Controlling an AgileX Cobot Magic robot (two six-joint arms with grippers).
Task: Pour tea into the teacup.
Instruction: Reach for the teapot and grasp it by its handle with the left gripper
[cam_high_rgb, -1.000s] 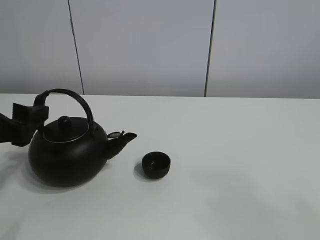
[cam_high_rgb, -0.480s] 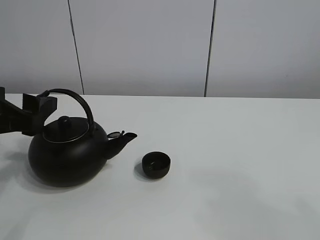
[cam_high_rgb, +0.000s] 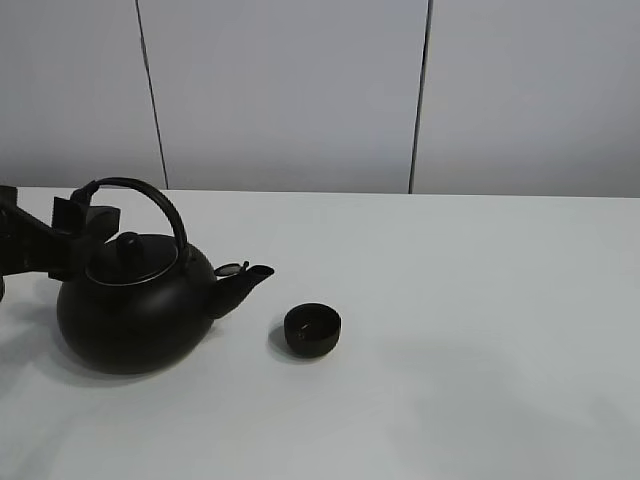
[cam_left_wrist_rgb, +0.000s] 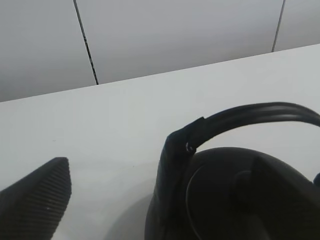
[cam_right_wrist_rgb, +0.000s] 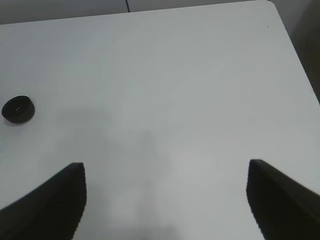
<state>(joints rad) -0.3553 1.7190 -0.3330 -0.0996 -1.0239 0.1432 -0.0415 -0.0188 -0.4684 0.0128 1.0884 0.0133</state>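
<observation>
- exterior high view: a large round black teapot (cam_high_rgb: 135, 315) stands upright on the white table (cam_high_rgb: 480, 340), on its left part, with the lid on and its arched handle (cam_high_rgb: 150, 192) raised over it
- the spout (cam_high_rgb: 245, 280) points to the right, toward the teacup (cam_high_rgb: 313, 331)
- the teacup is a small, low black cup, upright on the table just beyond the spout tip and a little nearer the camera; it is apart from the teapot and nothing touches it
- the left gripper (cam_high_rgb: 87, 216) comes in from the left edge at the rear foot of the handle, with one dark finger on each side of that foot and a gap between them; whether either finger touches the handle cannot be told from here
- the right gripper is out of this view; behind the table is a pale panelled wall (cam_high_rgb: 290, 90) with dark seams
- left wrist view: the teapot's body and lid fill the lower part nearest the camera, and the handle (cam_left_wrist_rgb: 250, 114) arches over them from its foot
- both fingers show, the left one well apart from the handle foot with bare table between them, so the fingers are spread and are not clamped on the handle
- right wrist view: the right gripper (cam_right_wrist_rgb: 167, 200) hangs above bare table, its two dark fingers at opposite sides of the picture, wide apart and holding nothing
- the teacup (cam_right_wrist_rgb: 18, 109) shows small and far off on the table, well away from this gripper
</observation>
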